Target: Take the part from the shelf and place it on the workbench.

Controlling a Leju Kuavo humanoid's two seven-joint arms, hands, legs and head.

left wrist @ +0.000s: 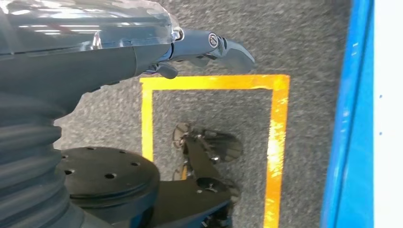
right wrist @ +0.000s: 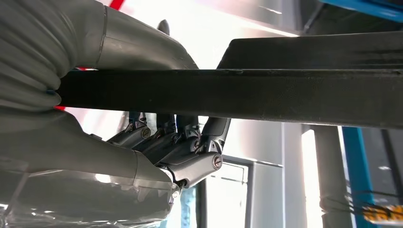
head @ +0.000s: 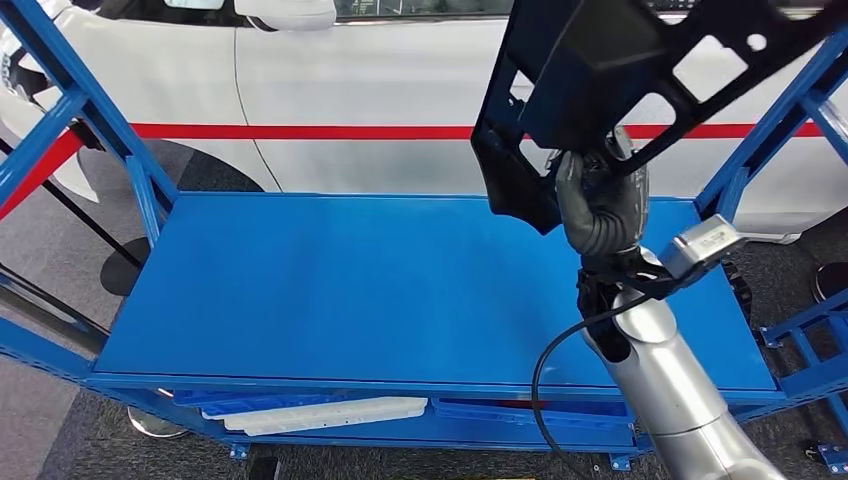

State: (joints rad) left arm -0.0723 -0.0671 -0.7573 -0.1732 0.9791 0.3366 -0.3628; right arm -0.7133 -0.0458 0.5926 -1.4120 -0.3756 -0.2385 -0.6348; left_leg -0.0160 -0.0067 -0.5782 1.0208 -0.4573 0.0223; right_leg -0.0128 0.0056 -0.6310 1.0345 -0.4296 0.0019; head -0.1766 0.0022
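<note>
I am standing before the shelf (head: 400,290), and its top deck is lying flat across my front. Behind the shelf a car (head: 380,90) is standing side-on. My right hand (head: 600,205) is reaching over the shelf's right end, gripping the part (head: 600,70) raised above the deck, toward the car. On the shelf's lower level, near its front edge, a tray (head: 320,413) is lying. My left hand (left wrist: 209,47) is hanging beside the shelf, above the floor
</note>
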